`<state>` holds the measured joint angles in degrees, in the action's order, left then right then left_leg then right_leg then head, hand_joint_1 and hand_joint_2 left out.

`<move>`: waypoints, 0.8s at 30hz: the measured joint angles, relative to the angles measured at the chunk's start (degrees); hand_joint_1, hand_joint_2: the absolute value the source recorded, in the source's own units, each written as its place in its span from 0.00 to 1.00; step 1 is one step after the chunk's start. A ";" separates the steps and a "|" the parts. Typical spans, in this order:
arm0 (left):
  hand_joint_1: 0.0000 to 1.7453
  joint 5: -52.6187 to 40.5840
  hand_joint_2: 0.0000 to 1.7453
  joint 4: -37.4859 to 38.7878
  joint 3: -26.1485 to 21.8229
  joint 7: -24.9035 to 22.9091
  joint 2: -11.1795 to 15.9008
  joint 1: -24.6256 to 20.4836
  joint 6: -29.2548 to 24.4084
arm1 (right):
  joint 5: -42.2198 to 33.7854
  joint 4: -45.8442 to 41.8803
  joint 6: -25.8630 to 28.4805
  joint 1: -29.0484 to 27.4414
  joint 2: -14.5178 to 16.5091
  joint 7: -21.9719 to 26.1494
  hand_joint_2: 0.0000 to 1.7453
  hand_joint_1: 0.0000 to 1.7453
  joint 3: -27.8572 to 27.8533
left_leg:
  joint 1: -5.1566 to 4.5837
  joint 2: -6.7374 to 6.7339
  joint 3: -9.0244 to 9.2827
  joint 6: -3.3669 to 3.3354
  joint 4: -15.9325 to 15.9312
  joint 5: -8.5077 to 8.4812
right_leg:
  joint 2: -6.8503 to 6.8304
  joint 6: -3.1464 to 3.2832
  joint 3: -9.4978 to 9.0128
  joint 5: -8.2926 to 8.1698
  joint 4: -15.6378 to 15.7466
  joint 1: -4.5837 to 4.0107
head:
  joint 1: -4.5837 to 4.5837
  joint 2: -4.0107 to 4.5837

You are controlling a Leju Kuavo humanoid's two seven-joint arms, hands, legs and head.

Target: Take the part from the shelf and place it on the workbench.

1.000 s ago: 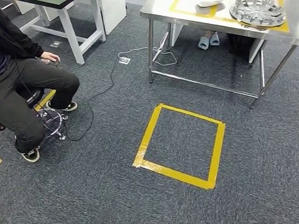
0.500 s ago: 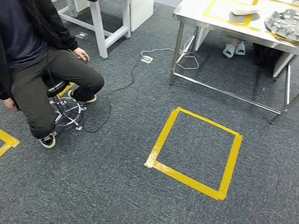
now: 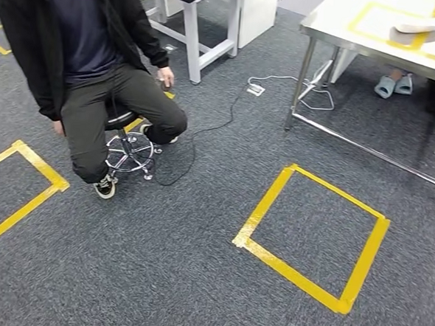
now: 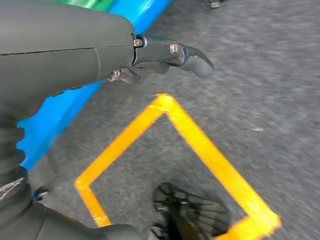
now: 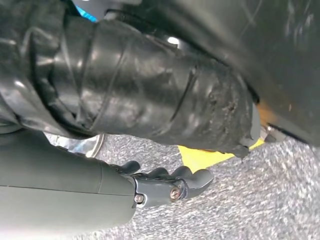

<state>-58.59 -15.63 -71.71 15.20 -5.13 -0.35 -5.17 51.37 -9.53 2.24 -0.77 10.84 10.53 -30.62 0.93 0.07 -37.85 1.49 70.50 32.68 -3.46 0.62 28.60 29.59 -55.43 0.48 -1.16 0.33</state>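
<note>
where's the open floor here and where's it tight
Bare carpet lies inside the yellow tape square before the steel table, and across the near floor between it and the tape corner. Crowded: around the seated person on the stool, with a cable trailing to the table.

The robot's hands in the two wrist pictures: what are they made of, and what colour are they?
Each looks like hard plastic and metal. The left hand has a smooth grey cover, ribbed at the wrist, and darker fingers joined with small silver screws. The right hand looks the same: grey cover, dark rounded fingers, silver screws at the joints.
</note>
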 joint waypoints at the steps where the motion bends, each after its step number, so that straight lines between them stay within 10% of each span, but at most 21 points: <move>1: 0.00 -0.42 0.25 0.11 0.10 -0.79 -0.05 0.04 0.17 | -0.01 0.00 0.10 0.00 0.01 -0.08 0.00 0.00 0.00 | 0.06 -0.77 2.30 -0.03 -4.03 -1.88 | -0.66 -0.18 -0.17 0.18 -0.01 0.01 | -0.03 0.00; 2: 0.00 -0.75 0.00 0.24 0.19 -1.63 -0.14 -0.06 0.90 | 0.03 0.00 0.14 -0.01 0.00 -0.21 0.00 0.00 0.00 | -0.06 -1.93 4.59 -0.21 -8.24 -3.20 | -1.28 -0.46 -0.39 0.42 -0.08 -0.12 | -0.09 0.00; 3: 0.00 -1.03 0.00 0.39 0.25 -2.36 -0.24 -0.20 2.36 | 0.13 0.00 0.06 0.00 -0.03 -0.32 0.00 0.00 0.00 | -0.19 -2.73 6.32 -0.55 -11.48 -4.06 | -1.83 -0.80 -0.62 0.64 -0.15 -0.25 | -0.02 0.00; 7: 0.00 -1.88 1.00 1.16 0.55 -3.19 -0.34 0.14 12.31 | 0.87 -0.02 -1.15 0.25 -0.62 -0.17 0.00 0.00 0.02 | -0.59 -2.13 7.20 -2.18 -13.92 -4.42 | -3.06 -2.28 -1.60 1.16 -0.25 -0.25 | 0.46 0.00; 11: 0.00 -1.83 1.00 1.47 0.68 -1.78 0.16 0.75 18.41 | 0.65 -0.02 -1.62 0.21 -1.31 0.34 0.00 0.00 0.02 | -0.33 -0.09 7.08 -3.38 -14.36 -4.92 | 2.27 -3.07 2.83 6.62 -9.67 0.13 | 1.35 0.00; 14: 0.00 -2.77 1.00 1.47 0.99 -1.30 1.06 1.28 19.73 | 0.05 -0.02 -1.38 0.15 -1.67 0.00 0.00 0.00 -0.07 | -0.47 2.09 6.97 -3.52 -14.25 -4.92 | 3.32 -3.00 7.44 8.21 -17.74 0.10 | 1.61 0.00; 18: 0.00 -4.23 1.00 1.48 1.74 -1.31 2.12 1.91 19.81 | -0.34 -0.01 -0.88 0.17 -1.97 -0.72 0.00 0.00 -0.27 | -0.57 5.53 7.04 -3.10 -13.83 -4.71 | 6.85 -2.33 2.45 0.61 -4.74 0.37 | 1.65 0.00; 20: 0.00 -4.86 1.00 1.50 1.94 -1.56 2.36 2.04 19.82 | -0.28 0.00 -0.62 0.24 -2.03 -0.80 0.00 0.00 -0.30 | -0.48 6.96 6.55 -2.41 -13.61 -4.77 | 8.47 -2.01 1.00 0.28 -1.75 0.41 | 1.65 0.00; 22: 0.00 -5.67 1.00 1.54 2.21 -1.93 2.43 2.33 19.68 | -0.16 0.00 -0.27 0.47 -1.98 -0.90 0.00 0.00 -0.31 | -0.21 7.84 6.06 -1.62 -13.54 -4.95 | 7.30 -1.49 0.60 0.14 -1.43 0.36 | 1.62 0.00; 24: 0.00 -6.75 1.00 1.69 2.77 -2.26 2.36 2.52 19.53 | -0.02 0.00 0.34 0.59 -1.71 -1.16 0.00 0.00 -0.32 | -0.25 5.44 5.06 -1.04 -11.67 -3.76 | 5.70 -0.74 0.21 -0.18 -0.87 0.46 | 1.31 0.00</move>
<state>-65.35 -13.94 -68.94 12.94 -2.77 2.17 14.36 51.36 -9.53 2.58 -0.17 9.13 9.36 -30.94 0.69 5.50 -32.79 0.45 58.83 28.92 2.24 -0.12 28.81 29.41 -56.29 0.94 0.15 0.33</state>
